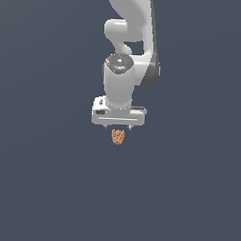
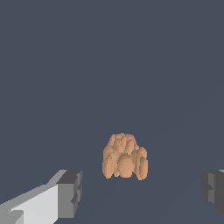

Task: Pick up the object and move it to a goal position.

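the small orange-brown bumpy cluster object (image 1: 118,137) (image 2: 125,156) sits just below the white robot gripper (image 1: 118,126) (image 2: 140,192) on the flat dark grey surface (image 1: 44,188). in the wrist view it lies between the grey fingertips (image 2: 70,192), which stand wide apart, touching neither.

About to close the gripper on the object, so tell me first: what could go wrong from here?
1. The object is much narrower than the open gripper; both fingers stand well clear of it, so one may touch first and push it aside.
2. Its bumpy, tapering shape gives the pads little flat contact, so it might twist or slip out when lifted.
3. In the exterior view the gripper sits right above the object; how far the fingers reach down its sides is unclear, so the grasp may be shallow.
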### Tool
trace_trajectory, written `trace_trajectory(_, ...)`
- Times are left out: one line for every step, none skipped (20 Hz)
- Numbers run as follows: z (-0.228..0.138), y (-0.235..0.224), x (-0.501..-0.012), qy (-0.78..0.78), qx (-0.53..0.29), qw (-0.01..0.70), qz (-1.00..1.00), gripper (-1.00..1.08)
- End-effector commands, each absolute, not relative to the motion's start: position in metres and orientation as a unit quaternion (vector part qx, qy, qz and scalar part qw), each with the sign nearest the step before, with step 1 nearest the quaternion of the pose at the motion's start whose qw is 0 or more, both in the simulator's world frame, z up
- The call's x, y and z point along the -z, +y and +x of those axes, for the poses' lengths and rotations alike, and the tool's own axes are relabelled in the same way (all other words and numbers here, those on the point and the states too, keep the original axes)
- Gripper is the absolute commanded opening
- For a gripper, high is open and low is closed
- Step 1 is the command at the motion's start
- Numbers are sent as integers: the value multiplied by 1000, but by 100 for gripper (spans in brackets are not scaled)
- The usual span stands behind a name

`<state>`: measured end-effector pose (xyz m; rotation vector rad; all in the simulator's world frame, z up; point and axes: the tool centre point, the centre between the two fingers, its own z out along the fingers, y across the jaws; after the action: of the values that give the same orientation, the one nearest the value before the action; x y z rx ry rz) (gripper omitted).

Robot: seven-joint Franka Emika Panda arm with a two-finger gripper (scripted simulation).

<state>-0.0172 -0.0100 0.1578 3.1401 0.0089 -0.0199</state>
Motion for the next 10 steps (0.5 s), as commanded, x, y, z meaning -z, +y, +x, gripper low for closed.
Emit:
trace_trajectory(-21,-10,-149,-1,6,0,1000,100)
trace_trajectory(-23,-10,-145,-3,5,0,1000,100)
trace_trajectory(-26,-9,-141,-5,5,0,1000,100)
trace_trajectory(-28,-9,-136,-8,4,0,1000,100)
trace_trajectory(-31,-9,-131,-10,3,0,1000,100)
trace_trajectory(-33,-9,-127,-13,3,0,1000,100)
trace_trajectory(-35,-9,-123,-15,2,0,1000,100)
trace_trajectory(-37,-9,-120,-16,2,0,1000,100)
trace_trajectory(-39,-9,-117,-18,1,0,1000,100)
trace_trajectory(-41,-9,-114,-19,1,0,1000,100)
